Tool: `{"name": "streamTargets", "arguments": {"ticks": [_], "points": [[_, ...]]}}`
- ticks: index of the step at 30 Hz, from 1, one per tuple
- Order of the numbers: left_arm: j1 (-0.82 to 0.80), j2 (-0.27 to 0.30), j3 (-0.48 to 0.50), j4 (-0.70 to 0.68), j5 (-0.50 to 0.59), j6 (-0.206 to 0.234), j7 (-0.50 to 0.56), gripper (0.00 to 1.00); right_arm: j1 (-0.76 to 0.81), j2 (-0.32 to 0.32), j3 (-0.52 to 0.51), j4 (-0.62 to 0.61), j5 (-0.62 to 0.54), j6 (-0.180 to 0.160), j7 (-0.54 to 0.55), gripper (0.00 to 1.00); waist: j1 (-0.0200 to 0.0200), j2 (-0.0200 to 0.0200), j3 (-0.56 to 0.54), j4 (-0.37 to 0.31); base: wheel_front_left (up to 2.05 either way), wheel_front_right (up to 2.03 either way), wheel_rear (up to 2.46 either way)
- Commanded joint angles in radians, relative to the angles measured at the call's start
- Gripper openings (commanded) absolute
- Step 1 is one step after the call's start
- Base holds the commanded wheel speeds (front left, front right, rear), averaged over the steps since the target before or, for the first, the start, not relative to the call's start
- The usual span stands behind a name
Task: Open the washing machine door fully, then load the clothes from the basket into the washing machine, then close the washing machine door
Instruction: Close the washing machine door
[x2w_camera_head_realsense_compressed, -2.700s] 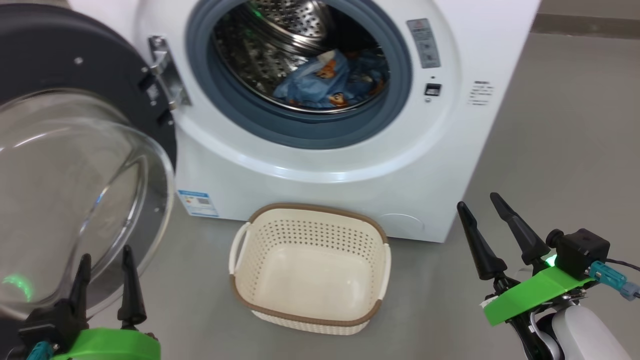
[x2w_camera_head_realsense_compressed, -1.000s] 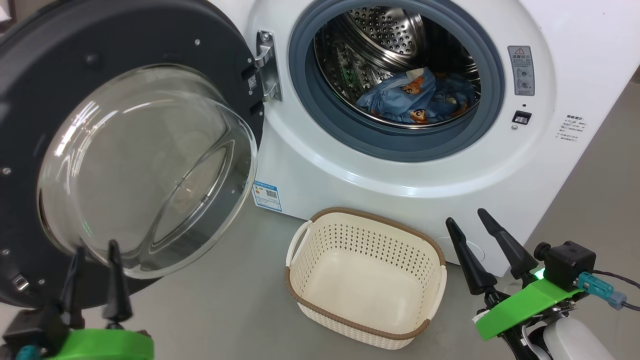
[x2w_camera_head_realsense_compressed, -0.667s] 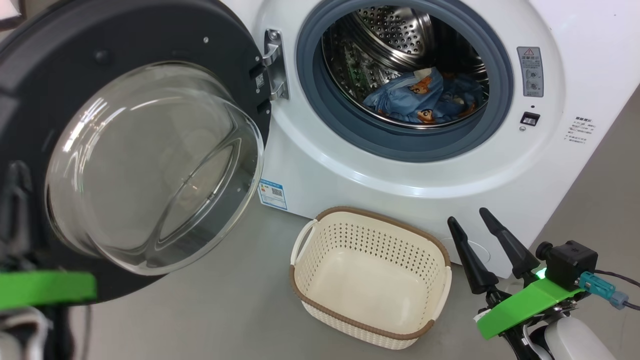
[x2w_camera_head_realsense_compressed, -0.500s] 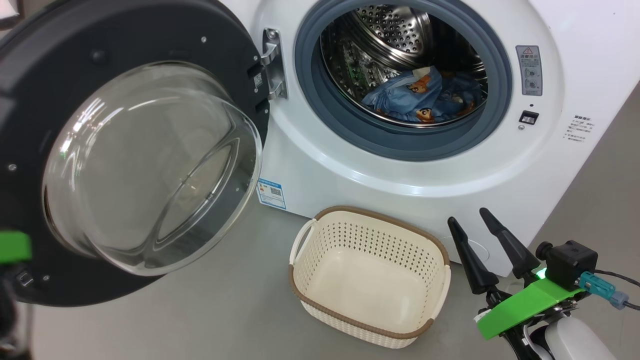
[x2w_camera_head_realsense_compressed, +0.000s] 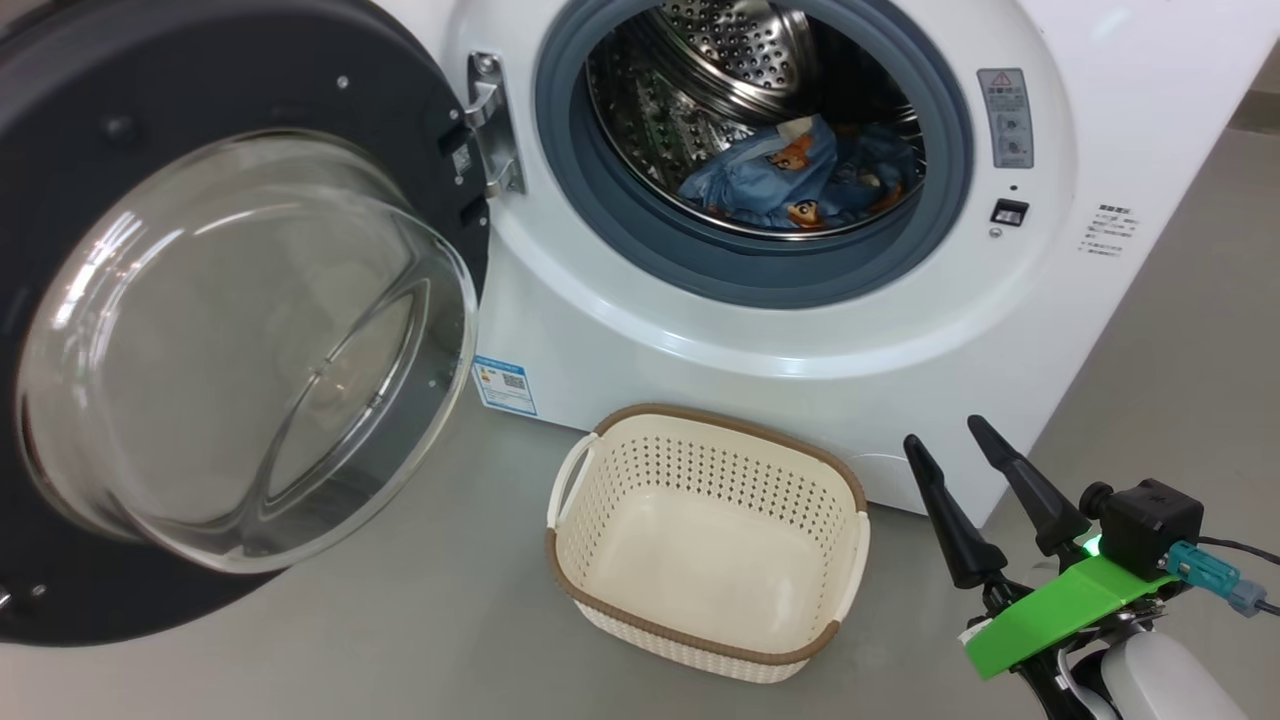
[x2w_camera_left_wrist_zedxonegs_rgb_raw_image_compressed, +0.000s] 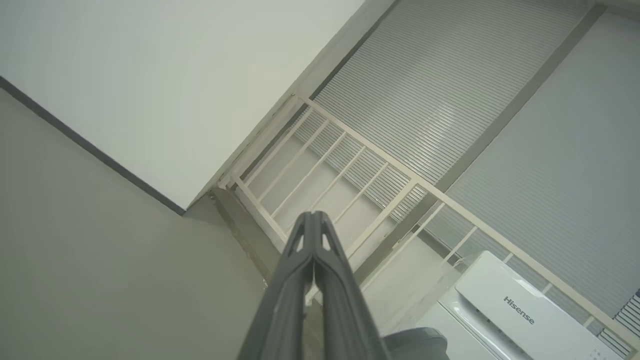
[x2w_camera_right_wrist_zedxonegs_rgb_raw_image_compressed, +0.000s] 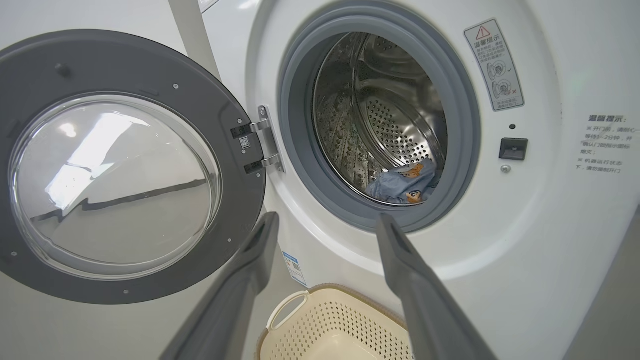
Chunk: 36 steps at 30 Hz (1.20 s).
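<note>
The washing machine (x2w_camera_head_realsense_compressed: 800, 340) stands with its round black-rimmed door (x2w_camera_head_realsense_compressed: 230, 350) swung wide open to the left. The light-blue printed clothes (x2w_camera_head_realsense_compressed: 790, 185) lie inside the steel drum. The cream basket (x2w_camera_head_realsense_compressed: 700, 415) sits on the floor in front of the machine with nothing in it. My right gripper (x2w_camera_head_realsense_compressed: 942, 432) hovers open and holding nothing to the basket's right; its wrist view looks past its spread fingers (x2w_camera_right_wrist_zedxonegs_rgb_raw_image_compressed: 250, 265) at the door (x2w_camera_right_wrist_zedxonegs_rgb_raw_image_compressed: 115, 180), the clothes (x2w_camera_right_wrist_zedxonegs_rgb_raw_image_compressed: 405, 182) and the basket (x2w_camera_right_wrist_zedxonegs_rgb_raw_image_compressed: 320, 290). My left gripper (x2w_camera_left_wrist_zedxonegs_rgb_raw_image_compressed: 312, 216) is shut on nothing and points up at a wall and railing.
Grey floor surrounds the basket and runs along the machine's right side. The open door juts out over the floor at the left. In the left wrist view a white railing (x2w_camera_left_wrist_zedxonegs_rgb_raw_image_compressed: 360, 150) crosses a ribbed grey surface, with a white appliance (x2w_camera_left_wrist_zedxonegs_rgb_raw_image_compressed: 520, 310) at the lower right.
My left arm has swung up and away from the head view's lower left, and its fingers have shut. The head camera has shifted a little. The right gripper, door, clothes and basket stay as they were.
</note>
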Motion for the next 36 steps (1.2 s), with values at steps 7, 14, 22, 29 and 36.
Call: {"name": "streamTargets", "arguments": {"ticks": [7, 14, 22, 29, 36], "points": [[-0.072, 0.148, 0.08, 0.259, -0.072, -0.013, 0.062, 0.0, -0.018, -0.026, 0.027, -0.021, 0.009, 0.002, -0.012, 1.0, 0.0, 0.0, 0.015, -0.029, 0.0, 0.0, 0.0], [-0.093, 0.183, 0.134, 0.469, -0.143, -0.039, 0.077, 0.0, -0.032, -0.041, 0.038, -0.017, 0.008, 0.002, -0.012, 1.0, 0.0, 0.0, 0.032, -0.061, 0.0, 0.0, 0.0], [-0.084, 0.221, 0.159, 0.63, -0.188, -0.053, 0.131, 0.0, -0.036, -0.058, 0.037, -0.016, 0.01, 0.002, -0.012, 1.0, 0.0, 0.0, 0.04, -0.086, 0.0, 0.0, 0.0], [-0.071, 0.255, 0.141, 0.714, -0.204, -0.064, 0.218, 0.0, -0.027, -0.056, 0.026, -0.016, 0.008, 0.002, -0.012, 1.0, 0.0, 0.0, 0.035, -0.085, 0.0, 0.0, 0.0], [-0.067, 0.25, 0.084, 0.732, -0.225, -0.072, 0.358, 0.0, -0.022, -0.041, 0.021, -0.009, 0.007, 0.002, -0.012, 1.0, 0.0, 0.0, 0.017, -0.068, 0.0, 0.0, 0.0]]}}
